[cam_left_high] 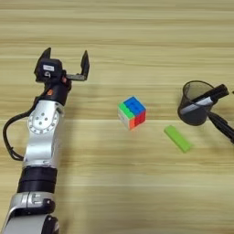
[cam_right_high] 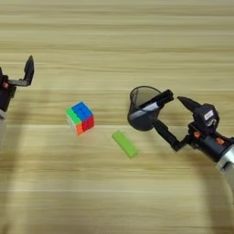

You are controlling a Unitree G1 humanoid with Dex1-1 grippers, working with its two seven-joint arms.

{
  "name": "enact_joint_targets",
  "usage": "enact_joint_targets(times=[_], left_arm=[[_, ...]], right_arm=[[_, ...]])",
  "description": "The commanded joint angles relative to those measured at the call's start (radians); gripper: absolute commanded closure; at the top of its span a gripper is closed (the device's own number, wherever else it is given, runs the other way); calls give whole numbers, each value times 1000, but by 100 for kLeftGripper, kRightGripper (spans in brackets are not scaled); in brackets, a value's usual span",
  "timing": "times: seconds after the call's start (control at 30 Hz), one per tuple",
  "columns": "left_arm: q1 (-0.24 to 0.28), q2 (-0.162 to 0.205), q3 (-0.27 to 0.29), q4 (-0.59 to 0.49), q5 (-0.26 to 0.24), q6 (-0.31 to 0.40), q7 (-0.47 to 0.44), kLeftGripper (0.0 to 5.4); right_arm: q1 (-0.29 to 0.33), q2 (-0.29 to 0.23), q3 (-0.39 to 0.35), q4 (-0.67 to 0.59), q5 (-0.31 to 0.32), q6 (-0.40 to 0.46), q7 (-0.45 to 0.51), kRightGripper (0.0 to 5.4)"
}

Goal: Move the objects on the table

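Observation:
The multicoloured puzzle cube (cam_left_high: 132, 111) sits near the middle of the table (cam_left_high: 137, 36). To its right lies the flat bright-green block (cam_left_high: 178, 138), set at a slant. Behind the block stands the black mesh pen cup (cam_right_high: 140, 113), with a black-and-white marker (cam_right_high: 154, 103) leaning out over its right rim. My right gripper (cam_right_high: 166, 109) is open just right of the cup. Its lower finger reaches the cup's right side and its upper finger is level with the marker's top end. My left gripper (cam_left_high: 65, 58) is open over bare wood at the far left, well away from the cube.
The left arm's silver forearm (cam_left_high: 42, 137) and a black cable loop fill the lower left corner. Bare wood lies between the cube and the left gripper, and along the back and front of the table.

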Motion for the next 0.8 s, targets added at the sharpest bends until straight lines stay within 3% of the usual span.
enact_joint_targets(times=[0.03, 0.23, 0.5, 0.8], left_arm=[[-6, 1, -3, 11, 19, 23, 27, 2], [17, -14, -17, -7, 14, 96, 40, 2], [70, -29, -40, -48, 25, 162, 51, 2], [92, -31, -49, -54, 38, 180, 63, 2]], right_arm=[[-21, 18, 24, 5, -24, 35, -36, 0], [-56, 39, 52, 34, -69, 73, -100, 0], [-88, 51, 75, 64, -82, 90, -120, 0], [-130, 73, 99, 113, -98, 124, -135, 0]])
